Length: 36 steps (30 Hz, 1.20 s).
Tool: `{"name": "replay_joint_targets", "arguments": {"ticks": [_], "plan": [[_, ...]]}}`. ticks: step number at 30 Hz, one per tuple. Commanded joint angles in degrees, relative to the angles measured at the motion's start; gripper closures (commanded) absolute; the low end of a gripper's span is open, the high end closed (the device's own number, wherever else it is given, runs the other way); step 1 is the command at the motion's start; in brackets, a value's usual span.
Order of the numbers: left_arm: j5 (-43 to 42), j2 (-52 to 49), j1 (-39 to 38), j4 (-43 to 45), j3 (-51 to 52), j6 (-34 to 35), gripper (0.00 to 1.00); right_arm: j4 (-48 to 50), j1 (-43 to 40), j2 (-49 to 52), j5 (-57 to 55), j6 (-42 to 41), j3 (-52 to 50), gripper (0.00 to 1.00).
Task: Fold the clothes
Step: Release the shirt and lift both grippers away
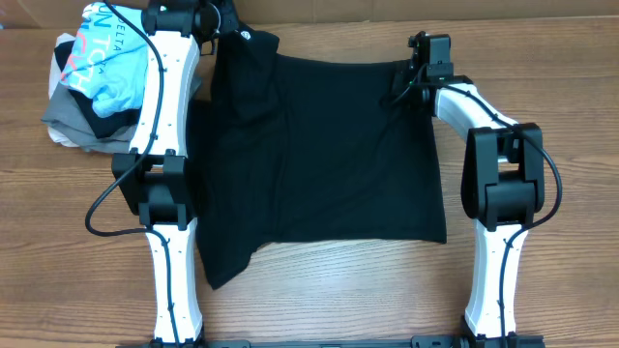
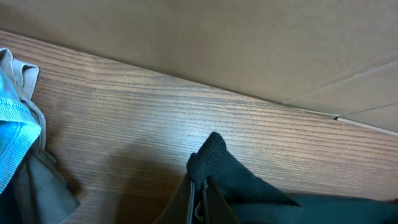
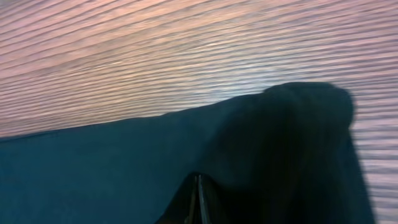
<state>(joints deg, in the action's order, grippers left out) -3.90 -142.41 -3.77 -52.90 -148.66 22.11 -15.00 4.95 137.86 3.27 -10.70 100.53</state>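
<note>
The black shirt (image 1: 329, 155) lies spread on the wooden table between my two arms, its left part bunched and folded over. My left gripper (image 1: 224, 21) is at the shirt's far left corner, shut on a pinch of black fabric (image 2: 211, 158); its jaws show in the left wrist view (image 2: 200, 186). My right gripper (image 1: 418, 70) is at the far right corner, shut on the shirt's edge (image 3: 286, 124); its jaws show in the right wrist view (image 3: 199, 186). A small white mark (image 1: 245, 37) shows near the left corner.
A pile with a light blue shirt (image 1: 104, 60) with pink and white lettering on a grey garment (image 1: 73, 121) lies at the far left, also in the left wrist view (image 2: 15, 134). A cardboard wall (image 2: 217, 43) stands behind the table's far edge.
</note>
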Motion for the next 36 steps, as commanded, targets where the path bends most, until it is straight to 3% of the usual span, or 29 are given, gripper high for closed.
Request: {"name": "replay_joint_targets", "arguments": {"ticks": [1, 22, 28, 33, 36], "plan": [[-0.2, 0.5, -0.2, -0.6, -0.9, -0.7, 0.96, -1.6, -3.5, 3.4, -7.3, -0.4, -0.1, 0.96], [6.4, 0.3, -0.1, 6.6, -0.6, -0.7, 0.86, -10.1, -15.1, 3.4, -4.7, -1.5, -0.1, 0.96], [6.5, 0.2, -0.1, 10.4, 0.1, -0.7, 0.66, -13.3, -17.2, 2.8, -3.2, -1.4, 0.5, 0.96], [4.1, 2.3, -0.1, 10.6, -1.4, -4.6, 0.63, -19.9, -17.2, -3.2, -0.3, -1.3, 5.2, 0.5], [3.9, 6.3, -0.1, 7.6, -2.0, -4.9, 0.57, -27.1, -17.2, -8.7, 1.1, -1.8, 10.8, 0.37]]}}
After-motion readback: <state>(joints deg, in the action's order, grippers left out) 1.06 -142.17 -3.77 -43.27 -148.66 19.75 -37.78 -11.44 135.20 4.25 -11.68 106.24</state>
